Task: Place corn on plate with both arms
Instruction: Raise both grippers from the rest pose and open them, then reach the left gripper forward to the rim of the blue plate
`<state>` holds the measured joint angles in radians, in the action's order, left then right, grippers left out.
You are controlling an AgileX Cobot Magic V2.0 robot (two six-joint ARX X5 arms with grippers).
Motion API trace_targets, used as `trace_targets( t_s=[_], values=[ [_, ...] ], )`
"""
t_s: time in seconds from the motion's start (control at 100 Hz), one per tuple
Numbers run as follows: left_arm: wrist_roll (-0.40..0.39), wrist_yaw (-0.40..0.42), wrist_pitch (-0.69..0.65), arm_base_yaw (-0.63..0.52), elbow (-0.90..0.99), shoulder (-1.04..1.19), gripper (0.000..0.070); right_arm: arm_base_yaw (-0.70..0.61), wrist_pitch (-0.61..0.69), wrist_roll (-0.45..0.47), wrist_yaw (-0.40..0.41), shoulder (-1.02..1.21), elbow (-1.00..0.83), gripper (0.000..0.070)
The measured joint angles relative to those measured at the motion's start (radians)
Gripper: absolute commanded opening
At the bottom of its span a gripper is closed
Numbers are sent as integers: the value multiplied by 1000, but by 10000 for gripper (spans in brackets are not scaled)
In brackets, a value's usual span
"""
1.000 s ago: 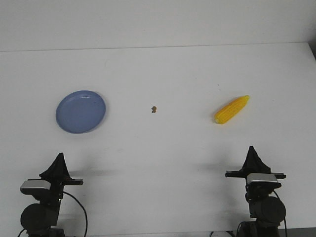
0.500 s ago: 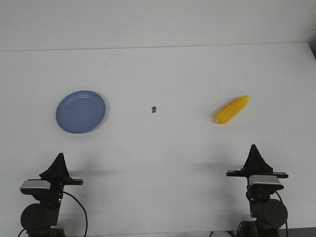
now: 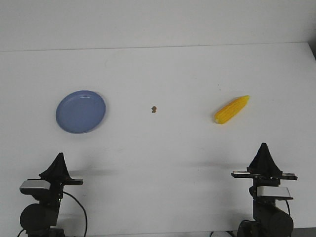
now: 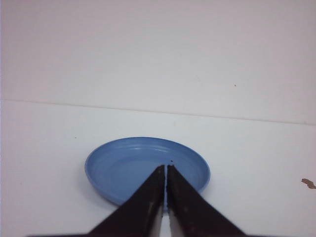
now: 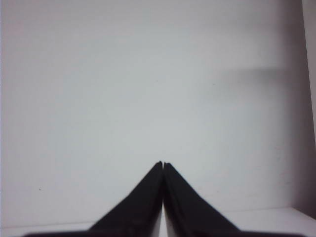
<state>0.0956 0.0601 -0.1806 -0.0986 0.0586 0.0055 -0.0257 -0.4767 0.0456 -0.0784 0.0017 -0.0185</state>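
The yellow corn [image 3: 231, 109] lies on the white table at the right, its tapered end pointing back and right. The blue plate [image 3: 80, 111] sits at the left, bare. My left gripper [image 3: 59, 156] is shut near the front edge, well short of the plate [image 4: 123, 168], with the fingertips [image 4: 165, 168] pointing at it. My right gripper [image 3: 264, 146] is shut with nothing in it, near the front right, some way in front of the corn. In the right wrist view the right gripper [image 5: 163, 164] faces only a blank wall; the corn is out of that view.
A tiny brown speck [image 3: 154, 108] lies on the table between plate and corn; it also shows as the brown speck [image 4: 308, 183] in the left wrist view. The table's back edge [image 3: 158, 47] meets a pale wall.
The right arm has shifted to the right and lifted its wrist, so its gripper tip sits farther right in the front view. The left arm, corn and plate have not moved.
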Motion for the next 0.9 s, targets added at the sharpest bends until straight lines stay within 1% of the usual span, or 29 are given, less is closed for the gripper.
trace_targets(
  t_s=[0.04, 0.12, 0.21, 0.38, 0.72, 0.83, 0.9],
  values=[
    [0, 0, 13, 0, 21, 0, 12, 0, 34, 8, 0, 0, -11, 10],
    [0, 0, 58, 0, 86, 6, 12, 0, 143, 15, 2, 0, -59, 10],
    [0, 0, 120, 0, 168, 29, 12, 0, 281, 20, 5, 2, -143, 10],
    [0, 0, 265, 0, 322, 132, 12, 0, 492, 23, 6, 56, -314, 10],
    [0, 1, 517, 0, 720, 435, 12, 0, 923, 25, 7, 309, -708, 10],
    [0, 1, 634, 0, 837, 524, 12, 0, 1064, 29, 7, 401, -797, 10],
    [0, 1, 720, 0, 904, 581, 12, 0, 1131, 30, 7, 453, -837, 10]
  ],
)
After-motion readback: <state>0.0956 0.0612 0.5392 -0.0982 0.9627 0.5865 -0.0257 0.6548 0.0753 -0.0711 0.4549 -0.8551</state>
